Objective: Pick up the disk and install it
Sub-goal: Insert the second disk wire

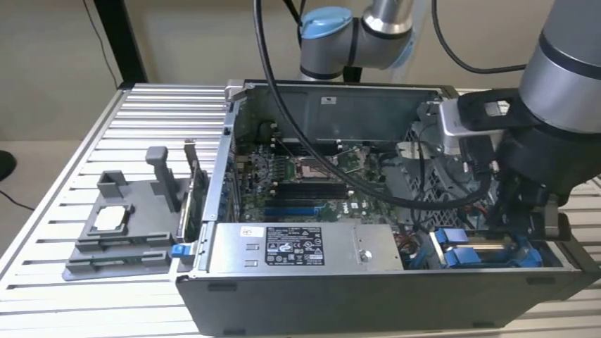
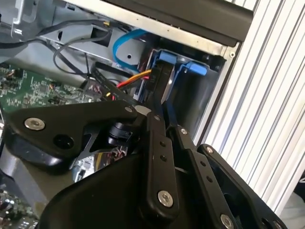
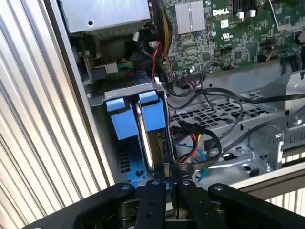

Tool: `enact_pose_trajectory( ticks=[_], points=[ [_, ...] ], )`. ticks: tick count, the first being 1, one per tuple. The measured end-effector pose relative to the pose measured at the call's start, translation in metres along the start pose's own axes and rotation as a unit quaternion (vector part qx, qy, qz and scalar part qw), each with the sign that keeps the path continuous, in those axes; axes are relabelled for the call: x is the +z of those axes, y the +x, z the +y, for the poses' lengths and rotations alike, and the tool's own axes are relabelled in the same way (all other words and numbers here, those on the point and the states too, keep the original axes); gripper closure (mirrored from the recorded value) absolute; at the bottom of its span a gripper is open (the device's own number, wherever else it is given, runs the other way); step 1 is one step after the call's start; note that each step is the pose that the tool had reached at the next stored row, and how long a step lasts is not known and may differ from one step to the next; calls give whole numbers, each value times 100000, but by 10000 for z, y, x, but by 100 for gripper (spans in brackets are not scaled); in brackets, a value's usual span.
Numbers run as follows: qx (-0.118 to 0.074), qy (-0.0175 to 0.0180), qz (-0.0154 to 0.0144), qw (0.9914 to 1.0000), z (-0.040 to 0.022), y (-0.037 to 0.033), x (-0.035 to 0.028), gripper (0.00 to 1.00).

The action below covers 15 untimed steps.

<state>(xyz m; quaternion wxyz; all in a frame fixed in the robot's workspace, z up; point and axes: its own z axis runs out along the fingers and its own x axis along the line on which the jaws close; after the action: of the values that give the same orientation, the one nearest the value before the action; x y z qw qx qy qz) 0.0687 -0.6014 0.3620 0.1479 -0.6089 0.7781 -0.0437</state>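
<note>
Disk [image 3: 153,143] sits edge-on in the blue drive bay [image 3: 125,125] of the computer case [image 1: 376,296], directly ahead of the pincer [image 3: 167,180], whose fingers [image 2: 159,143] pinch its near edge.

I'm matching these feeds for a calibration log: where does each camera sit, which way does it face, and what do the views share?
Exterior view: off the arm, above the slatted table, looking down into the open computer case; the arm shows.
First wrist view: on the wrist, looking along the gripper at the disk in the blue drive bay.
Second wrist view: on the wrist, gripper reaching the disk.
Shared: the disk and drive bay.
</note>
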Motion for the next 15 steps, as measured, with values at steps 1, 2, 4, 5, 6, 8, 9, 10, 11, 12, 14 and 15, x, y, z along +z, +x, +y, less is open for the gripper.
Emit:
enact_pose_trajectory(
  ticks=[1,2,4,5,6,8,9,10,11,12,14,15],
  points=[
    [-7,152,40,100000,21,4,6,100],
    [-18,364,13,99999,36,7,15,100],
    [-94,1063,-167,99994,50,6,25,100],
    [-153,1540,-295,99988,51,6,30,100],
    [-203,1949,-396,99980,53,6,33,100],
    [-280,2592,-567,99964,56,9,46,100],
    [-295,2752,-619,99960,59,11,59,100],
    [-317,2894,-652,99955,62,14,72,100],
    [-334,3053,-694,99950,66,16,86,100],
    [-347,3214,-734,99945,69,18,96,100],
    [-354,3236,-737,99944,69,18,97,100],
    [-358,3239,-732,99944,69,18,96,100]
  ],
)
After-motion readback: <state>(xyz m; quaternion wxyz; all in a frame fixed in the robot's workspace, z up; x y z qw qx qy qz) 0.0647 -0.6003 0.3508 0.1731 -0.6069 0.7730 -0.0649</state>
